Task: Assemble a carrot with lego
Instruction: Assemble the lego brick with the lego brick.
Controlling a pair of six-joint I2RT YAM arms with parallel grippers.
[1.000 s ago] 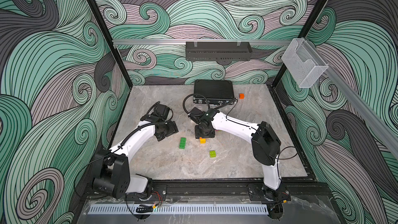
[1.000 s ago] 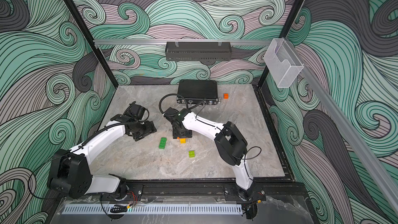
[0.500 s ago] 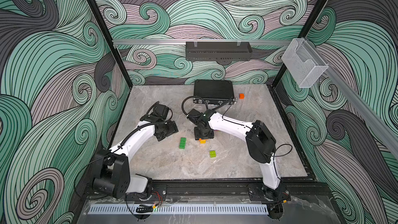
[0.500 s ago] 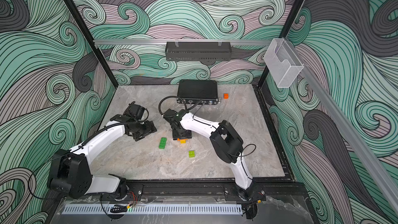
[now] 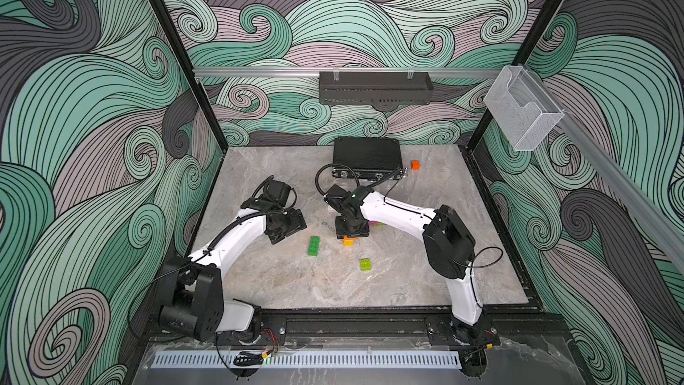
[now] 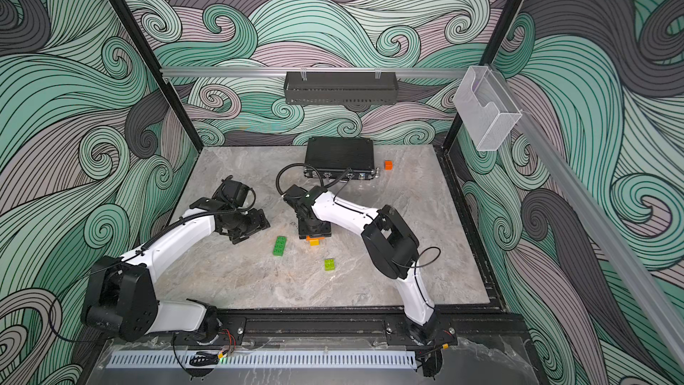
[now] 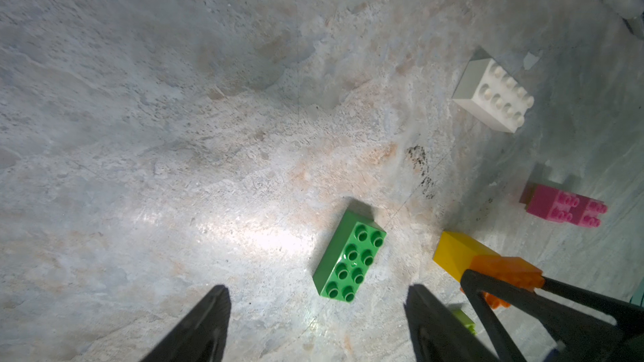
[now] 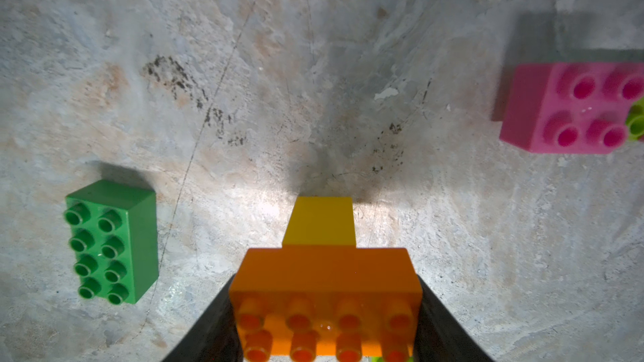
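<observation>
Between my right fingers (image 8: 212, 336), clamped on its short ends, sits the orange brick (image 8: 326, 283), yellow brick (image 8: 320, 221) joined beyond it, probably stiff, light and slick; my left fingers (image 7: 198, 329) gape near the dark green brick (image 7: 350, 255).

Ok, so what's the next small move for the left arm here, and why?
Probably ease the left gripper forward and down over the dark green brick, then close. Its jaws are open and empty, and that brick lies free, studs up, just ahead of them. The right gripper is shut on the orange brick, which is joined to the yellow brick, so that arm is occupied.
</observation>
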